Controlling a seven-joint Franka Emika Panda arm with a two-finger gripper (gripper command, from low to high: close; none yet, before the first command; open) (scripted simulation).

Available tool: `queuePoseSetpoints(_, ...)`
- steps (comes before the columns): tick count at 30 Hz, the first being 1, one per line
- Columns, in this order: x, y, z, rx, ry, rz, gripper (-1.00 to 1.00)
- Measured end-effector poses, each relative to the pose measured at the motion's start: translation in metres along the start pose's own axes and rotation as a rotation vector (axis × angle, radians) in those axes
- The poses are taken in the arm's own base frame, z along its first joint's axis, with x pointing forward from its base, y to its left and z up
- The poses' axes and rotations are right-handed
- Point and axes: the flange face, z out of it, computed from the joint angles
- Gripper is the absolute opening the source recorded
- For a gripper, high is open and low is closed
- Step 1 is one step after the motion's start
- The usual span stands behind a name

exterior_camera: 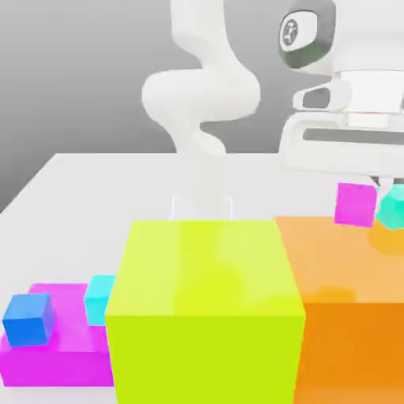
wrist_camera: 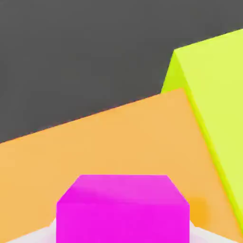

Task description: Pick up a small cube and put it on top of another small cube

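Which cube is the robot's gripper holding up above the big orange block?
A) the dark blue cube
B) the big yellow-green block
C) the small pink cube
C: the hand view shows the small magenta-pink cube between the gripper's fingers, with the large orange block below it.

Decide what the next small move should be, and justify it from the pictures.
I would raise the end effector slightly before any sideways move: it grips the small magenta cube, which in the exterior view appears about level with the nearby teal cube, so moving across now might knock it.
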Motion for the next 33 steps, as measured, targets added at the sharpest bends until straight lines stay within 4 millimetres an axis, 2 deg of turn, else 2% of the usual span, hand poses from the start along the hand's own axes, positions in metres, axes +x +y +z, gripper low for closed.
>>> queuePoseSetpoints(6,0.075,0.013,0.017,-0.060,0.006,0.216,-1.00)
queuePoseSetpoints(12,0.146,0.039,0.032,-0.112,0.007,0.433,-1.00)
queuePoseSetpoints(18,0.211,0.077,0.043,-0.159,0.002,0.653,-1.00)
queuePoseSetpoints(24,0.269,0.126,0.052,-0.199,-0.009,0.874,-1.00)
queuePoseSetpoints(26,0.281,0.143,0.057,-0.214,-0.015,0.949,-1.00)
queuePoseSetpoints(27,0.278,0.144,0.064,-0.224,-0.018,0.968,-1.00)
queuePoseSetpoints(31,0.270,0.154,0.112,-0.235,-0.019,0.987,-1.00)
queuePoseSetpoints(32,0.268,0.156,0.125,-0.235,-0.020,0.987,1.00)
queuePoseSetpoints(33,0.268,0.156,0.125,-0.235,-0.020,0.987,1.00)
